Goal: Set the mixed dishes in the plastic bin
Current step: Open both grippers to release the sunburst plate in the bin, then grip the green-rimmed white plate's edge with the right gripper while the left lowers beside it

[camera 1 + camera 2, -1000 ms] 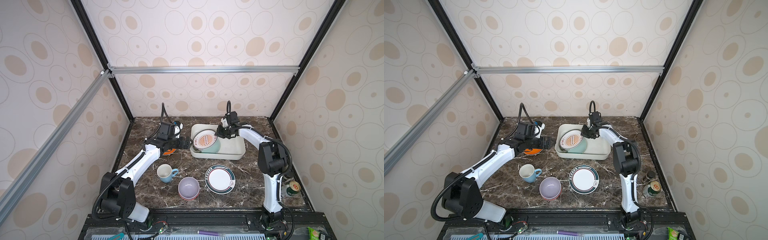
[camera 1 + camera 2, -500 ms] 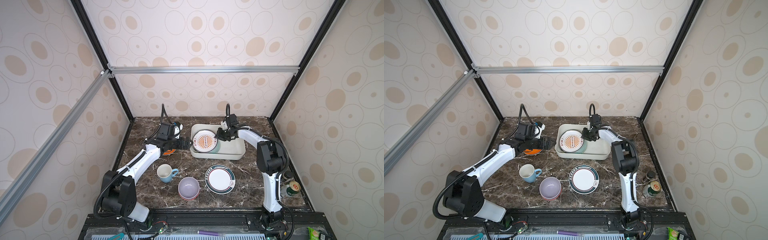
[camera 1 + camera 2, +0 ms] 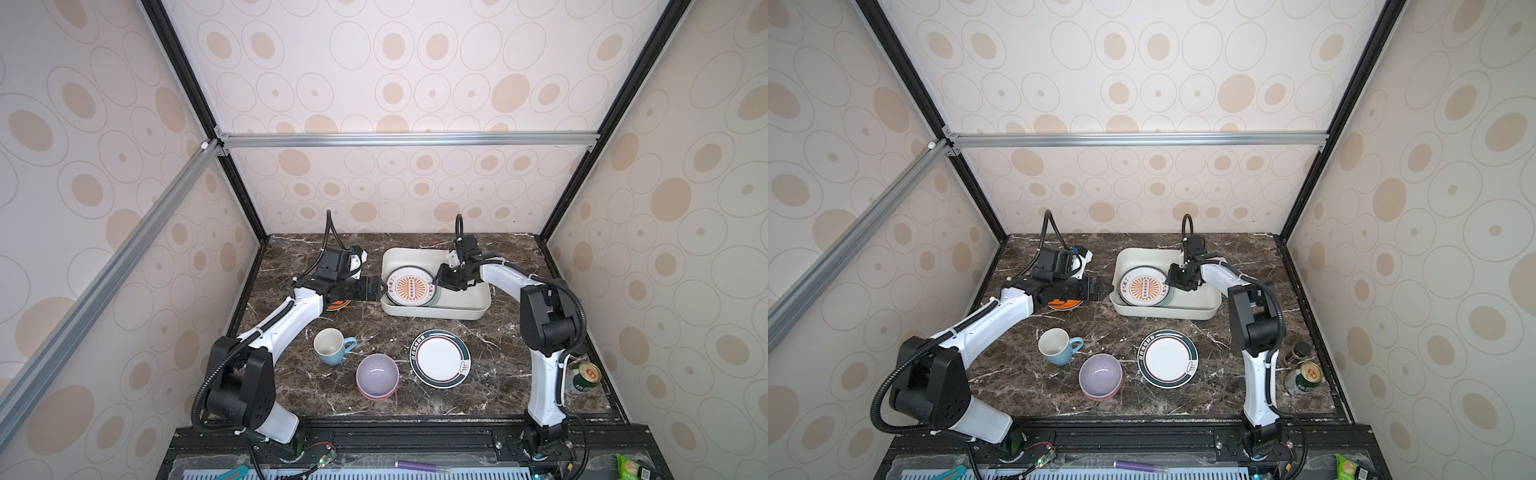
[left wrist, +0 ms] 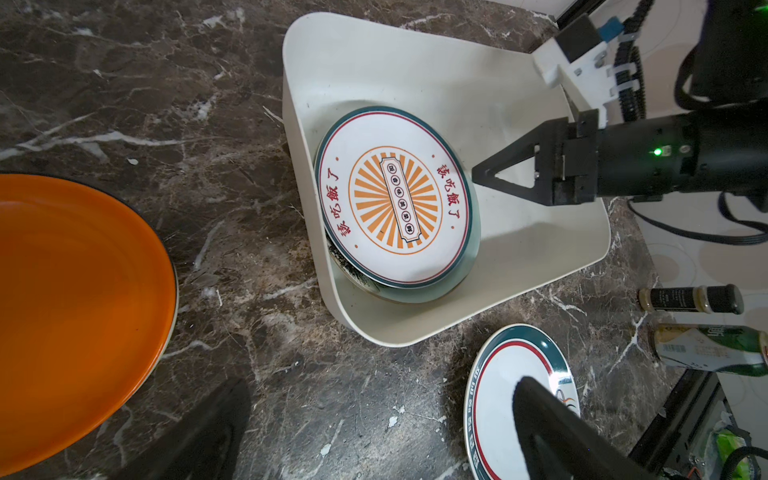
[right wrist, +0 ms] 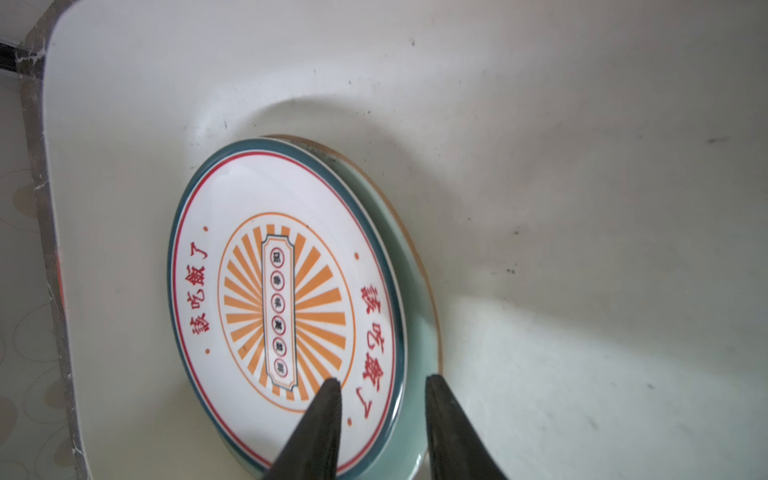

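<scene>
On the dark marble tabletop (image 3: 365, 328), the plastic bin (image 3: 465, 309) sat near the far edge. The sunburst plate (image 3: 411, 287) lay in its left end atop a mint plate (image 5: 419, 332). The right claw (image 5: 382, 379) stood partly open astride that plate's rim, gripping nothing. The left claw (image 4: 380, 382) gaped empty beside the bin. The right claw's best move looked to be lifting straight clear, rim untouched.

We find the right half of the shallow white rectangular plastic bin (image 3: 436, 312) bare; the white sunburst plate (image 3: 410, 287) fills its left, hemmed between the left end effector (image 3: 378, 288) and right end effector (image 3: 437, 281).
</scene>
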Tool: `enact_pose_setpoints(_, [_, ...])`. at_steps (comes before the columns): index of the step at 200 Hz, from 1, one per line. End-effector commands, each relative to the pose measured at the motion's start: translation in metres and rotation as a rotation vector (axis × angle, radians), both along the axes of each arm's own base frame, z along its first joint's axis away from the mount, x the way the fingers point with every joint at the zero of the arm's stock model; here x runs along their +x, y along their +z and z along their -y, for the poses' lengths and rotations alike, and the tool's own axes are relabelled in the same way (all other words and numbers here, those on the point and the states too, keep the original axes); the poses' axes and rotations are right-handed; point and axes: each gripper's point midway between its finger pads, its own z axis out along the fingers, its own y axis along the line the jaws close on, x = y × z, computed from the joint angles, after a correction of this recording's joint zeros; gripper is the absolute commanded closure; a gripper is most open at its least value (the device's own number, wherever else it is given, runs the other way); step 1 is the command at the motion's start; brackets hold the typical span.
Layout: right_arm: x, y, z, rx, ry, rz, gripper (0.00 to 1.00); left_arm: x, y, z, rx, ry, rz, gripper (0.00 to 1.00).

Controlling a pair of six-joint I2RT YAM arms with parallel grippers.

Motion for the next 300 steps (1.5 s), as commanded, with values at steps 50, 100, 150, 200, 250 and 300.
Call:
enact_pose_setpoints(50, [-0.112,0.063,0.045,-0.056,-0.004,0.055,0.61,-0.057,-0.008,0.075,0.129,-0.238,-0.018,0.16])
enact_pose_setpoints(100, [-0.210,0.013,0.078,-0.091,-0.044,-0.059,0.60,-0.084,-0.025,0.087,0.180,-0.283,-0.054,0.26])
enact_pose_setpoints(150, [-0.256,-0.014,0.082,-0.034,-0.059,-0.098,0.56,-0.101,-0.054,0.110,0.223,-0.335,-0.108,0.29])
enact_pose_setpoints(200, [-0.270,-0.042,0.073,0.020,-0.041,-0.179,0.56,-0.110,-0.083,0.115,0.234,-0.339,-0.170,0.32])
enact_pose_setpoints(250, [-0.271,-0.050,0.067,0.054,-0.024,-0.186,0.57,-0.118,-0.106,0.115,0.256,-0.339,-0.234,0.53])
enact_pose_setpoints(300, [-0.271,-0.054,0.064,0.071,-0.012,-0.187,0.57,-0.124,-0.130,0.116,0.339,-0.344,-0.281,0.72])
